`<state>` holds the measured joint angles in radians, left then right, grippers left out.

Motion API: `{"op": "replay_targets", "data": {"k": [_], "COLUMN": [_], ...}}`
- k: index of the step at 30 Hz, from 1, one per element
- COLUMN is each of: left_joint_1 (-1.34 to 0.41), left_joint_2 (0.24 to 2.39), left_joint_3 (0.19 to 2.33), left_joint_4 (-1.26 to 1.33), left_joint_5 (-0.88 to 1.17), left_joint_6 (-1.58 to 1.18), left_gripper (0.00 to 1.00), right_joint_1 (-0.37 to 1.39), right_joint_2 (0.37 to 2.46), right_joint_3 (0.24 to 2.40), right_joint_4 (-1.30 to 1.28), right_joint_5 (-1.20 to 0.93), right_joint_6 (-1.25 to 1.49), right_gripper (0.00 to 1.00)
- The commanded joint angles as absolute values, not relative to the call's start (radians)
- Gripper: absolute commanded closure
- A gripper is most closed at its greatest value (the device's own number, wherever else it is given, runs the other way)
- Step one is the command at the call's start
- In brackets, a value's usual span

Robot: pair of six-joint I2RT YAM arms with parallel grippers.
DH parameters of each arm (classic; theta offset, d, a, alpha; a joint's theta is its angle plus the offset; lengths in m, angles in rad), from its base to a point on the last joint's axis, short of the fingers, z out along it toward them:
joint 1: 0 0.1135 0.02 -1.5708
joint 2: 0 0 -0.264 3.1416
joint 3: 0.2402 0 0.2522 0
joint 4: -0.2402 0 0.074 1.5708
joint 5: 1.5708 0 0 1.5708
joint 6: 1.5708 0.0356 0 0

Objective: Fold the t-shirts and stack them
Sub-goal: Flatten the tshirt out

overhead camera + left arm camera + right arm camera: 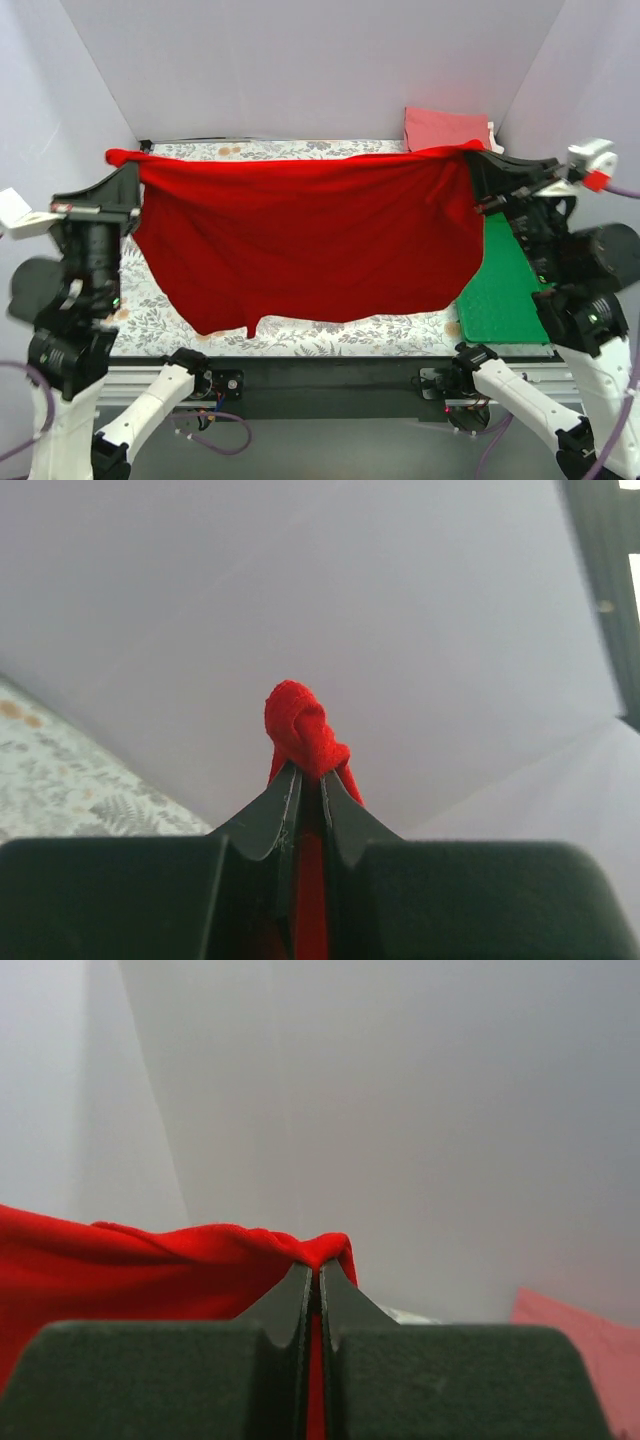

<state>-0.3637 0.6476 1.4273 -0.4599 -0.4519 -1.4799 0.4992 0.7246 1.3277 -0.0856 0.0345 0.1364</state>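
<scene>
Red t-shirt [310, 235], held aloft: my left gripper [310, 772] and right gripper [318, 1270] each pinch a corner. Step: spreading. Next, likely: lay it flat for folding.

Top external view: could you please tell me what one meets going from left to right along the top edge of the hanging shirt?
From the left: left end effector → red t-shirt → right end effector. The folded pink shirt and the green tray overlap these sideways, so they are left out.
</scene>
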Motion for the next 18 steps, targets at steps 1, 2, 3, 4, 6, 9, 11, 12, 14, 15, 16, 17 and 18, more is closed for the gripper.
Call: {"op": "replay_targets", "data": {"k": [1,2,3,4,6,9,11,12,14,15,16,17,18], "left_joint_1": [-0.365,-0.364,-0.365,-0.359,-0.335,-0.246,-0.193,-0.186,-0.157,-0.152,-0.149,-0.149,-0.15], "left_joint_2": [0.843,0.882,0.937,1.039,1.164,1.406,1.619,1.705,1.854,2.0,2.061,2.115,2.147], "left_joint_3": [1.338,1.322,1.31,1.296,1.302,1.301,1.345,1.374,1.547,1.645,1.74,1.867,1.885], "left_joint_4": [-0.476,-0.469,-0.469,-0.469,-0.483,-0.421,-0.361,-0.342,-0.351,-0.389,-0.558,-0.616,-0.644], "left_joint_5": [-0.636,-0.667,-0.705,-0.789,-0.839,-0.775,-0.72,-0.709,-0.674,-0.652,-0.652,-0.656,-0.652], "left_joint_6": [-1.506,-1.515,-1.529,-1.537,-1.558,-1.537,-1.523,-1.499,-1.464,-1.444,-1.494,-1.505,-1.5], "left_gripper": [1.0,1.0,1.0,1.0,1.0,1.0,1.0,0.83,0.61,0.53,0.49,0.44,0.28], "right_joint_1": [0.497,0.499,0.499,0.489,0.418,0.254,0.206,0.186,0.181,0.176,0.175,0.175,0.176], "right_joint_2": [0.834,0.86,0.921,0.958,1.087,1.329,1.475,1.623,1.769,1.884,1.922,1.951,1.947], "right_joint_3": [1.246,1.221,1.183,1.163,1.128,1.134,1.208,1.242,1.386,1.444,1.5,1.552,1.548], "right_joint_4": [-0.035,-0.025,-0.015,0.023,0.057,0.115,0.149,0.167,0.183,0.146,0.12,0.08,0.083], "right_joint_5": [0.234,0.273,0.309,0.346,0.322,0.03,-0.199,-0.243,-0.275,-0.275,-0.269,-0.267,-0.262], "right_joint_6": [0.085,0.081,0.074,0.051,0.066,0.141,0.153,0.135,0.12,0.109,0.101,0.092,0.084], "right_gripper": [0.99,0.99,0.99,0.99,0.99,0.99,0.86,0.81,0.55,0.47,0.38,0.18,0.15]}}
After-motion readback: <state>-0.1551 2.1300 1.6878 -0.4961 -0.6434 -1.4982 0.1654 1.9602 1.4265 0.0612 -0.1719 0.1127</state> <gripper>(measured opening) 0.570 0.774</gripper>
